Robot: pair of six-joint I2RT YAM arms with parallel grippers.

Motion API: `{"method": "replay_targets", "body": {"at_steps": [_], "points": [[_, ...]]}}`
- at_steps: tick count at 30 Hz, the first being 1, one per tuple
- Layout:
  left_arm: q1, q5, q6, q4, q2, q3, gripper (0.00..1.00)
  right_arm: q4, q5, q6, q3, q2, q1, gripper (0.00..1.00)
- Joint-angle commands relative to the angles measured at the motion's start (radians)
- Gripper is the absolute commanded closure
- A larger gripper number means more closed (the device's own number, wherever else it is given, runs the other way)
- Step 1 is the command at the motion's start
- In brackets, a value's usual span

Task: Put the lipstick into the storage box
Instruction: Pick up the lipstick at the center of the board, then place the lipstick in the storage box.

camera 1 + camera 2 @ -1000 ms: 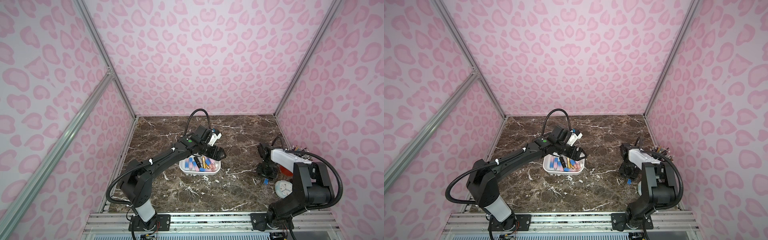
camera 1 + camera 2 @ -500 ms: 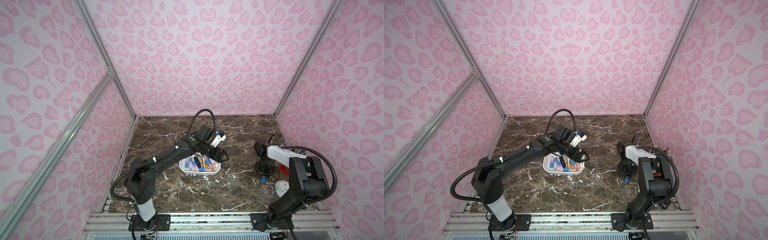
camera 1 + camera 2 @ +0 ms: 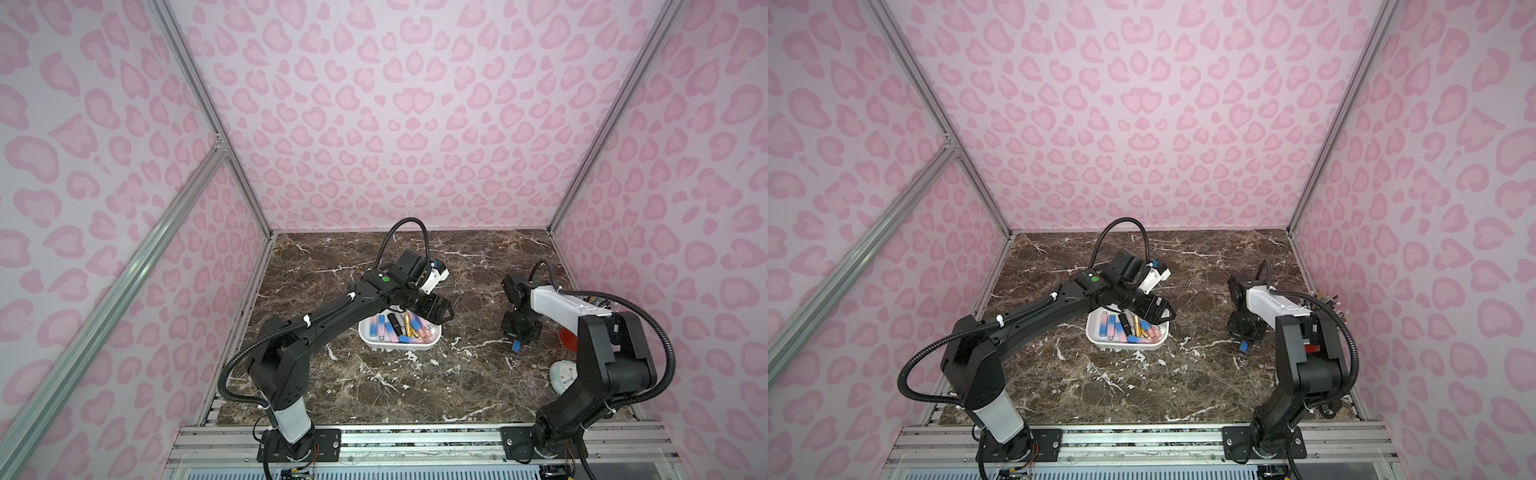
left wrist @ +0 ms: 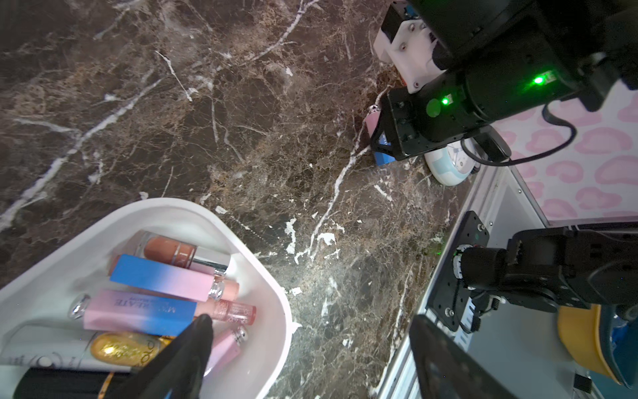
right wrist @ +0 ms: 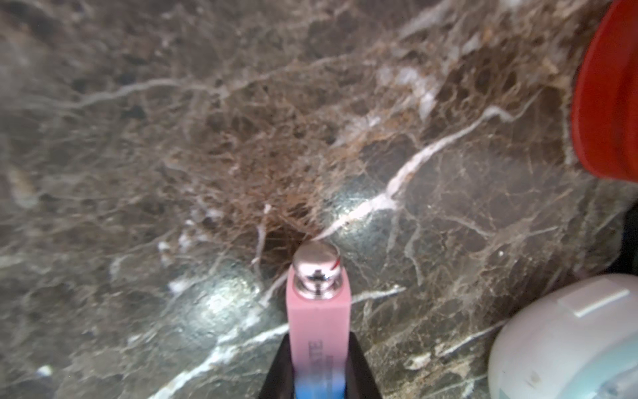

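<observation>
right tool [image 3: 517,340] clamped on pink-blue lipstick [image 5: 319,311] at right of counter [image 3: 415,395], well apart from mid-counter storage box [image 3: 399,347] already holding several tubes [image 4: 162,278]; left tool [image 3: 442,315] spread apart over box; carry and drop remain.

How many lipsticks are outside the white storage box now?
1: the pink-and-blue lipstick, gripped by the right gripper near the red cup. Others may be hidden.

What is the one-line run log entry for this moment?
right gripper: fingers shut on lipstick | left gripper: open, over storage box | task: held lipstick not yet in storage box
</observation>
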Motion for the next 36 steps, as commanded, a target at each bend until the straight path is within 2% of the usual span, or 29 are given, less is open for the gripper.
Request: {"method": "replay_targets", "body": {"at_steps": [1, 16, 21, 36], "points": [[0.005, -0.075, 0.030, -0.030, -0.016, 0.011, 0.08, -0.022, 0.000, 0.004, 0.018, -0.005, 0.013, 0.81], [0.127, -0.245, -0.031, 0.032, -0.194, -0.137, 0.07, -0.118, -0.006, 0.018, 0.245, 0.033, 0.146, 0.81], [0.165, -0.281, -0.053, 0.038, -0.260, -0.192, 0.07, -0.156, -0.011, 0.023, 0.374, 0.085, 0.233, 0.81], [0.194, -0.431, -0.144, 0.043, -0.489, -0.363, 0.07, -0.270, -0.019, -0.034, 0.792, 0.322, 0.511, 0.81]]}}
